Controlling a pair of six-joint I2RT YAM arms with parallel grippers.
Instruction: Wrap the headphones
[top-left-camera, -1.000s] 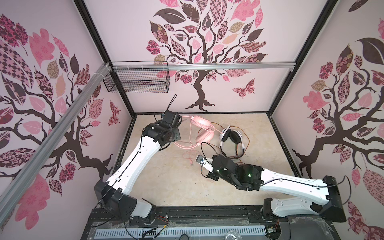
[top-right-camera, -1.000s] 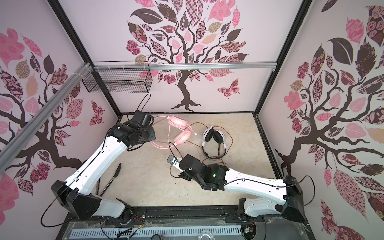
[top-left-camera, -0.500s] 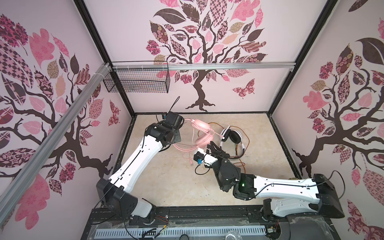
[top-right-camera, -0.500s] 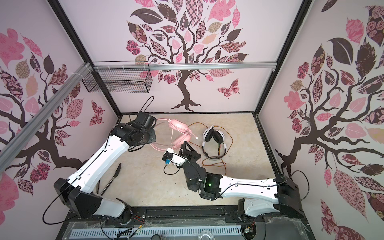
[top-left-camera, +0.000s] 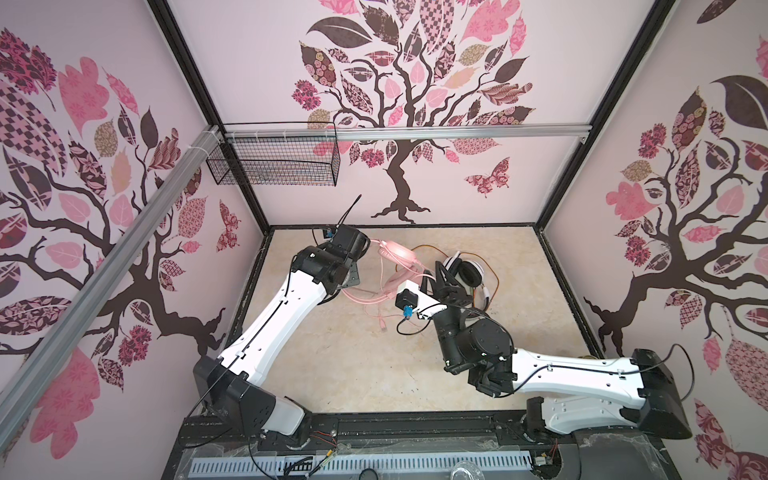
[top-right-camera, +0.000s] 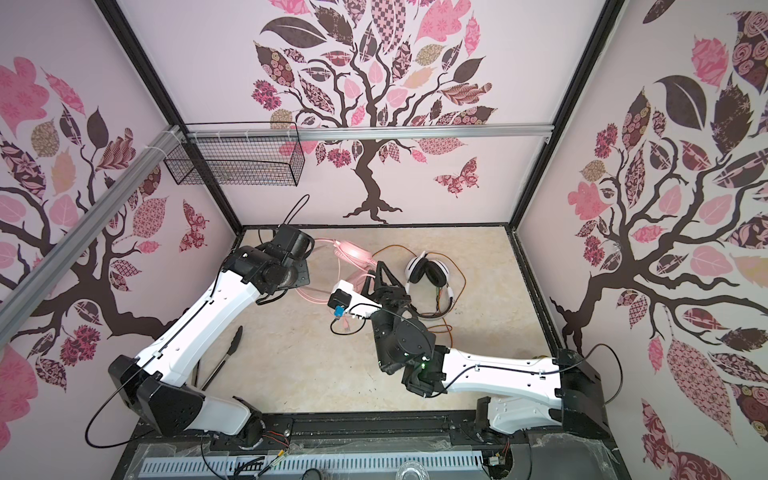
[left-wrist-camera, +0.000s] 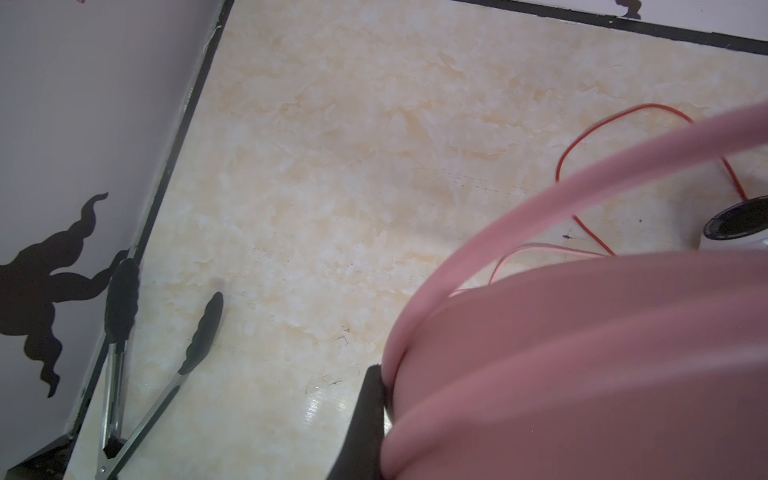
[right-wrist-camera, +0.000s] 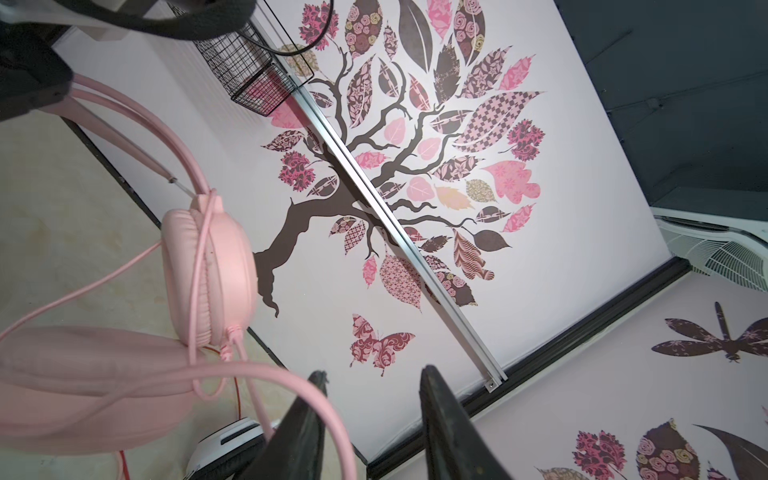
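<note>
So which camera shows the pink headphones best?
The right wrist view: the pink headset is close and sharp, ear cup, headband and cable. Both top views show it small; the left wrist view, only blurred pink.

A robot-lab test booth: pale pink panel walls (top-left-camera: 257, 62) printed with brown-and-pink tree decals (top-left-camera: 400, 183), held in a black metal frame (top-left-camera: 208, 112), close in a beige marble-look tabletop (top-left-camera: 353, 361). Above that tabletop run silver aluminium rails (top-left-camera: 457, 133) carrying a black wire basket (top-left-camera: 274, 164); at its near edge stand two white-and-black robot arms (top-left-camera: 282, 316)
</note>
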